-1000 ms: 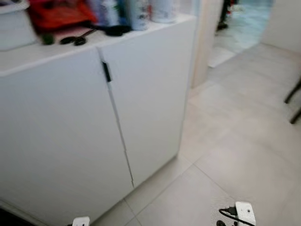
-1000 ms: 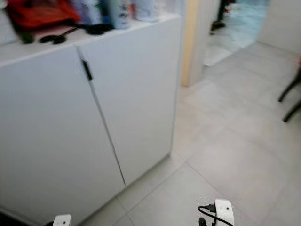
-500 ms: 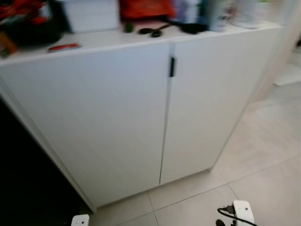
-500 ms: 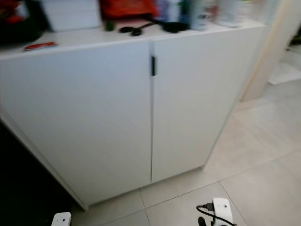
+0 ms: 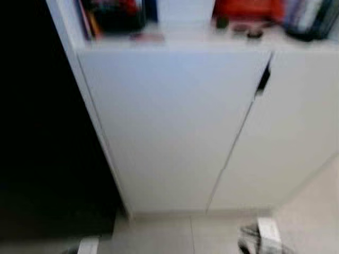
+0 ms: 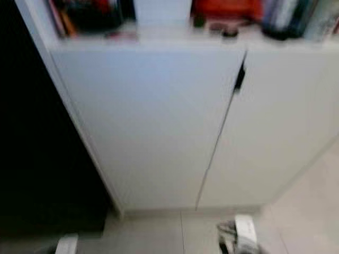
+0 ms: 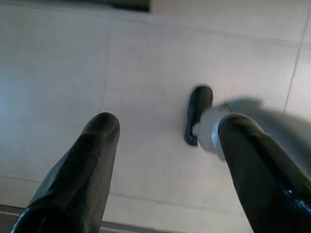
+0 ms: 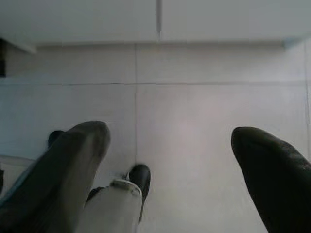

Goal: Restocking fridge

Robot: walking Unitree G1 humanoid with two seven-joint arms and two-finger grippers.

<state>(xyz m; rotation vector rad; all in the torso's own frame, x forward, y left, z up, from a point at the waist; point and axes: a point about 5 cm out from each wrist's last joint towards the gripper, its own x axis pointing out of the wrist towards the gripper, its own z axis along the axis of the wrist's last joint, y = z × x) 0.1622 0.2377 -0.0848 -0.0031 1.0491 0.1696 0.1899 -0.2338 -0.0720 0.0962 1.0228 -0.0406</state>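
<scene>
A white two-door cabinet (image 5: 175,127) stands right in front of me, blurred, with a small black handle (image 5: 261,82) where the doors meet. Both arms hang low; their wrists (image 5: 88,246) (image 5: 267,235) show at the bottom edge of the eye views. In the left wrist view my left gripper (image 7: 167,124) is open over the pale tiled floor, nothing between its fingers. My right gripper (image 8: 170,133) is likewise open and empty above the floor tiles, near the cabinet's base.
On the cabinet top lie a red item (image 5: 246,8), a white box (image 5: 185,10), dark bottles (image 5: 312,18) and small clutter. A large dark area (image 5: 37,132) borders the cabinet's left side. A person's black shoes (image 7: 198,114) (image 8: 140,177) stand on the tiles.
The camera has swung left: the cabinet has slid to the right of the picture, the doorway and open floor are gone, and the dark area now fills the left. Both arms still hang.
</scene>
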